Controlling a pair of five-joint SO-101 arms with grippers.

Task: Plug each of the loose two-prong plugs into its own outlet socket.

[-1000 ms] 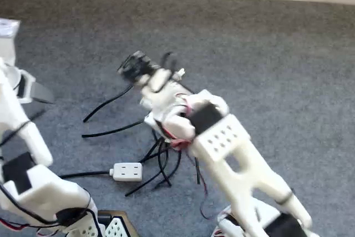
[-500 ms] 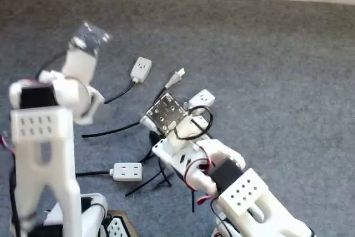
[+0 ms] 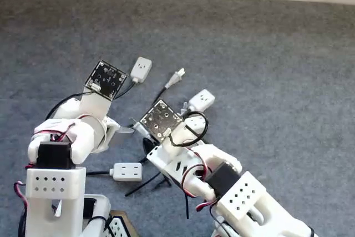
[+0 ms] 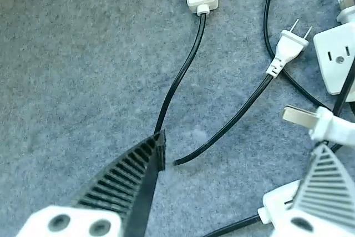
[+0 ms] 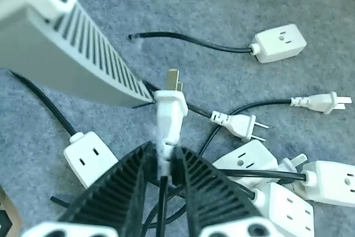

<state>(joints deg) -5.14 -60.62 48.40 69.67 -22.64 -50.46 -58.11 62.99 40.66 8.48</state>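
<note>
Right end effector (image 5: pixel 162 158) is pinching a plug (image 5: pixel 170 109), prongs pointing away. The nearest socket (image 5: pixel 87 158) is lying just beside it, seemingly off-axis. Left end effector (image 4: pixel 241 145) is hanging spread.

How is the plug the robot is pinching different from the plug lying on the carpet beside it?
The pinched plug is clamped in the right gripper; the loose plug lies free on the carpet. The pinched plug's prongs look golden, the loose plug's silvery. Both are white, two-pronged, on black cords.
</note>
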